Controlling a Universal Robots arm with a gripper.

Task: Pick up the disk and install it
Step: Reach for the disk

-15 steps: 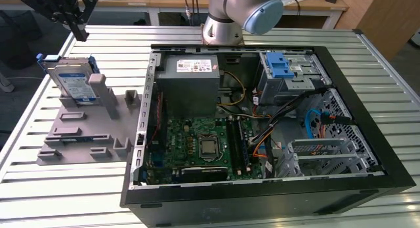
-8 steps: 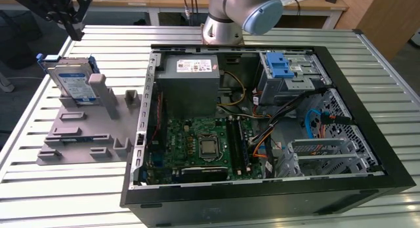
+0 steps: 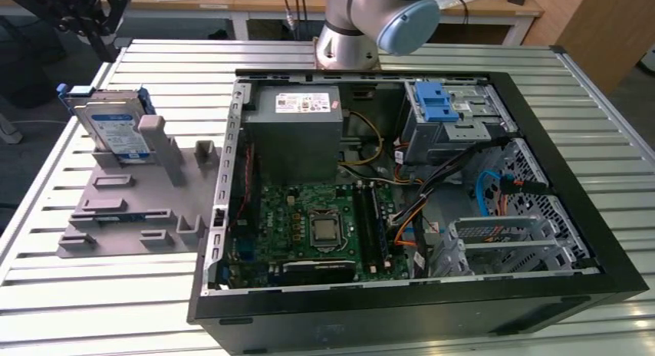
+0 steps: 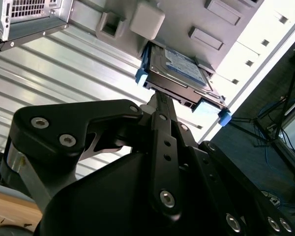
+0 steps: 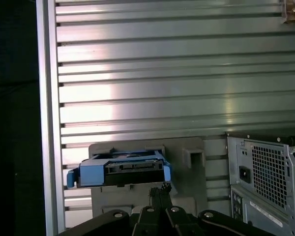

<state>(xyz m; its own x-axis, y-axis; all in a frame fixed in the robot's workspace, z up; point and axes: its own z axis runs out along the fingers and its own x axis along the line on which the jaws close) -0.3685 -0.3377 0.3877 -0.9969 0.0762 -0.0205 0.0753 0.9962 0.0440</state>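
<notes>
The grey fixture (image 3: 113, 245) on the slatted metal table (image 3: 103, 310) holds the disk (image 3: 110, 127) standing on edge in a slot at its far end. It sits to the exterior view's left of the open computer case (image 3: 409, 318), apart from it. The case contains a grey power supply box (image 3: 297, 130) against the far wall and a green motherboard (image 3: 307, 225) nearer the camera. It also contains a metal drive cage (image 3: 455, 133) carrying a blue latch (image 3: 438, 109), with loose cables (image 3: 409, 206) running between board and cage. The gripper (image 5: 160, 188) hangs above the disk, clear of it. Its jaws are drawn together with nothing between them. In the second wrist view, the tip points at the disk's blue-framed edge.
</notes>
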